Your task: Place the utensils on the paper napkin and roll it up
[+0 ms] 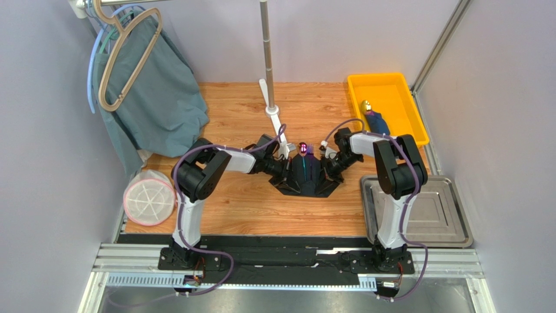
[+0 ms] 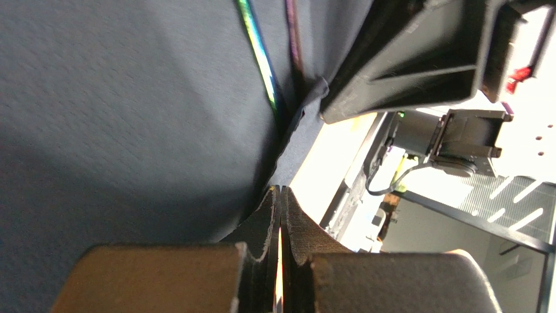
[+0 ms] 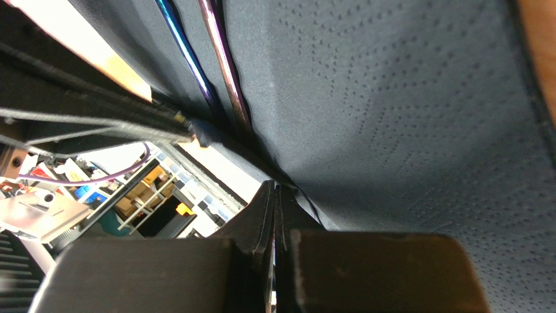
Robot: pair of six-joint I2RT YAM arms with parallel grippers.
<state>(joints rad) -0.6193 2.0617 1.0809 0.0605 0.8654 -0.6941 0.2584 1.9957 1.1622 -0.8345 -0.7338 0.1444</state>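
Note:
The black paper napkin point(image 1: 307, 179) lies at the table's middle, its near edge lifted and folded inward. Thin iridescent utensils point(image 1: 303, 153) lie along its centre, a purple end poking out at the far side. My left gripper point(image 1: 282, 168) is shut, pinching the napkin's near edge, left of the utensils. My right gripper point(image 1: 328, 167) is shut, pinching the near edge, right of the utensils. The utensil handles show in the left wrist view point(image 2: 259, 59) and in the right wrist view point(image 3: 222, 62), lying in the napkin's fold. The two grippers face each other closely across the napkin.
A yellow bin point(image 1: 398, 88) at the back right holds a dark blue bundle with a gold tip point(image 1: 374, 119). A steel tray point(image 1: 450, 218) sits at the near right. A teal cloth on a hanger point(image 1: 156, 98), a white round lid point(image 1: 149, 197) and a stand pole point(image 1: 267, 59) are around.

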